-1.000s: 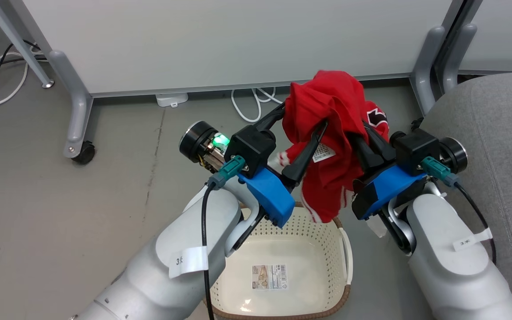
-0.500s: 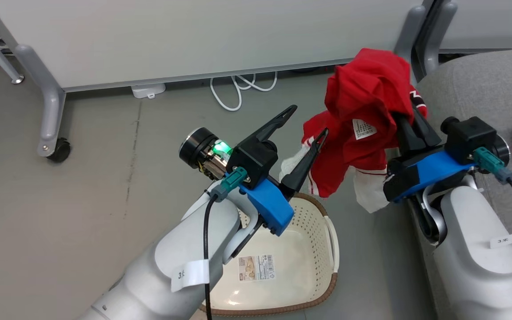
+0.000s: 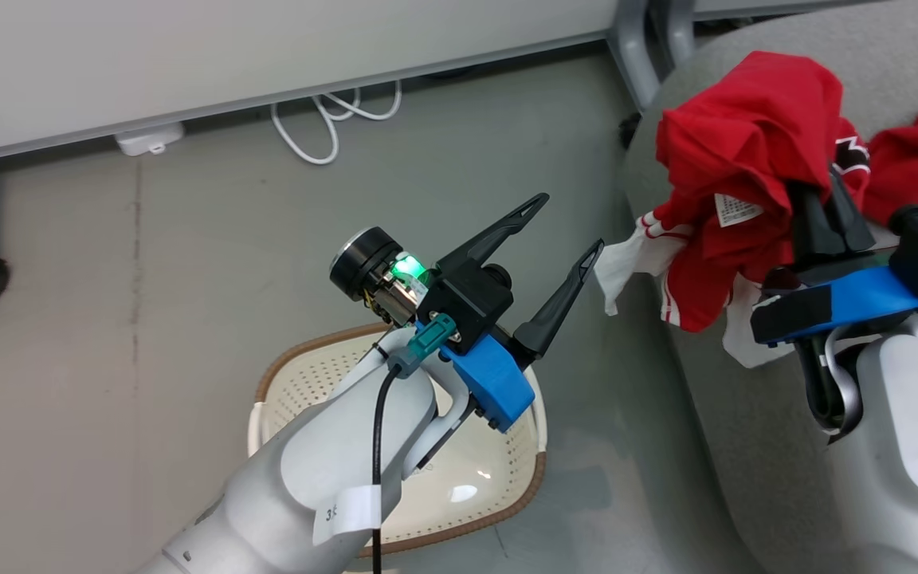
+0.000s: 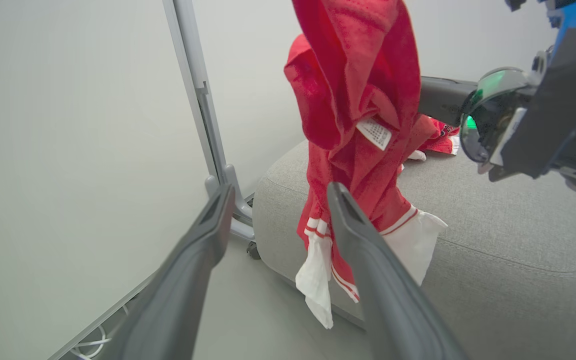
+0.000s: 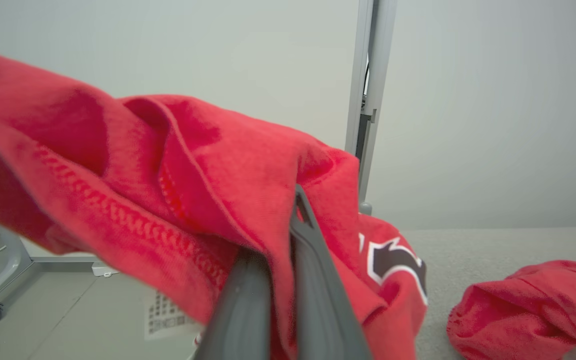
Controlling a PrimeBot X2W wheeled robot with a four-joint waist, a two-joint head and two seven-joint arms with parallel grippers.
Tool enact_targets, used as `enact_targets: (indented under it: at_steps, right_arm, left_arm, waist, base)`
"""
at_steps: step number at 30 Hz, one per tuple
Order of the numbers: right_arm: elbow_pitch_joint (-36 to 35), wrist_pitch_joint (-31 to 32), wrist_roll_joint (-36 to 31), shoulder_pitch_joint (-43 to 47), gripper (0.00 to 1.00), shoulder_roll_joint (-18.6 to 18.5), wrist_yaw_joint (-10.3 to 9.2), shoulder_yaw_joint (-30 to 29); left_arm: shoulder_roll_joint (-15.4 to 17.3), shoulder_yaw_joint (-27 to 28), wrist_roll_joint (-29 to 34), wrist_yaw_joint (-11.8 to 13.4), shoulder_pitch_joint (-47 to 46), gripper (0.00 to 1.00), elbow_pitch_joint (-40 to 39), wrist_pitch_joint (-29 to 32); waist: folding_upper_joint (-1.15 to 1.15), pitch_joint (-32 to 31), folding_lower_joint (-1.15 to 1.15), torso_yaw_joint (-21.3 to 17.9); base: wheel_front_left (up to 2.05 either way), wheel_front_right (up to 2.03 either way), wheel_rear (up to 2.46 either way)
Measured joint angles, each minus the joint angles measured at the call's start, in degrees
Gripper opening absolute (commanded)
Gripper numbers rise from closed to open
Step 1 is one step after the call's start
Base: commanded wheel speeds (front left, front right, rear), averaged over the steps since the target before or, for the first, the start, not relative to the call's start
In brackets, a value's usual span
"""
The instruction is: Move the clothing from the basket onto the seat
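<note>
Holding clothing (image 3: 746, 127) clamped in my R claw (image 3: 824, 209), hung over seat (image 3: 746, 414) edge; long axis vertical, seat directly below. My L claw (image 3: 570, 223): spread apart, empty, nr basket (image 3: 307, 343). R arm nearer.

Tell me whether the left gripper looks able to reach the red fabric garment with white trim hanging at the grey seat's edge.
Probably yes: the left gripper stands open, aimed toward the red fabric garment, with only air between it and the dangling white trim.

Bunched red clothing (image 3: 746, 135), seemingly above grey seat (image 3: 762, 478)
</note>
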Motion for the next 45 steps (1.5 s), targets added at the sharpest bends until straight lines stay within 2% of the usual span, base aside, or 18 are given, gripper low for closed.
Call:
enact_targets:
  at_steps: [19,33,38,45]
  right_arm:
    - [-6.7,0.0,-0.1,6.1,0.00,1.8,0.00,-9.1]
    - [-8.3,0.0,-0.1,9.4,0.00,2.9,0.00,-10.6]
    - [-8.5,0.0,-0.1,6.5,0.00,1.9,0.00,-9.2]
    - [-10.9,0.0,0.3,-5.1,0.00,-1.2,0.00,-8.4]
  left_arm:
    - [0.3,-3.3,1.1,-0.8,-1.8,1.00,0.2,0.4]
    - [0.4,-4.1,1.2,-0.7,-2.4,1.00,0.5,0.5]
    - [0.6,-4.2,1.2,-0.6,-3.5,1.00,0.3,0.6]
    - [1.7,-4.1,2.0,0.0,-5.9,1.00,-1.2,1.4]
  waist:
    - [0.00,5.6,0.00,-9.7]
    - [0.00,6.5,0.00,-11.4]
    - [0.00,7.7,0.00,-11.2]
    - [0.00,11.8,0.00,-11.1]
  base:
    - [0.00,0.00,0.00]
    - [0.00,0.00,0.00]
    - [0.00,0.00,0.00]
    - [0.00,0.00,0.00]
